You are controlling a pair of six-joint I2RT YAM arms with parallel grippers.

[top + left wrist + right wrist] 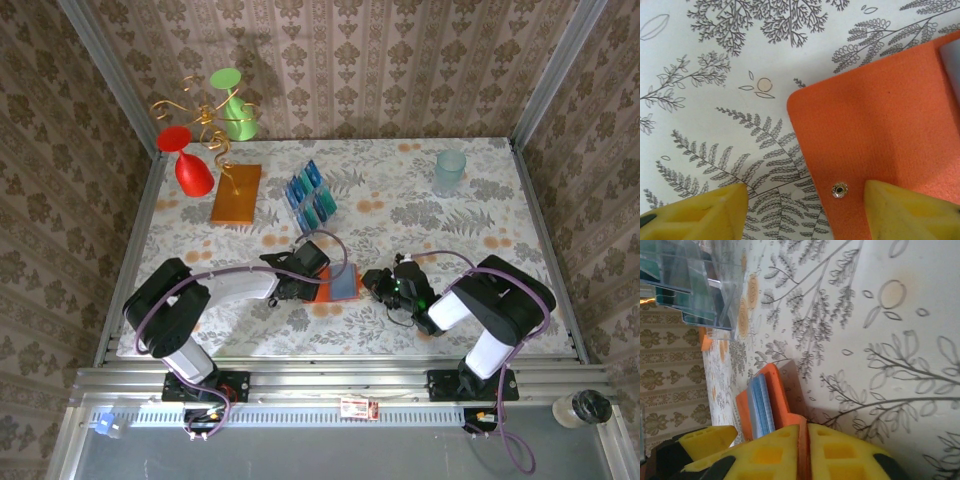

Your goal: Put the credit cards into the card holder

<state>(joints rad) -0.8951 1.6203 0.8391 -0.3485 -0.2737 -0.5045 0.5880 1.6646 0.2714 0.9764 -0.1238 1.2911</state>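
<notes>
Yellow fingers (815, 437) of my right gripper (802, 452) sit closest in the right wrist view. They are nearly shut and opening, with a thin orange edge of the card holder (777, 387) just beyond them, so that pincer is not clamped on it. Just past the fingertips the holder opens out, with its grey-blue pockets (761, 407) seen edge-on.

My left gripper (805, 202) stands with its jaws wide apart. One finger (912, 210) is over the holder's orange flap, and the other is over the fern-print tablecloth (715, 100) beside the flap's rounded corner. A small metal snap stud (839, 189) sits on the flap just inside that finger. I cannot tell whether the finger actually touches the flap.

From the top camera the holder lies open on the cloth between the two pincers, with the left one at its left side and the right one at its right.

Beyond the holder and well apart from it, the credit cards (310, 192), blue and teal, stand upright in a clear slotted rack (325, 212). Left of that rack lies an orange-brown slab (236, 193) carrying a gold wire stand (205, 115), which holds a red cup (190, 165) and a green cup (235, 105). Far right of the holder stands a pale tumbler (450, 170).
</notes>
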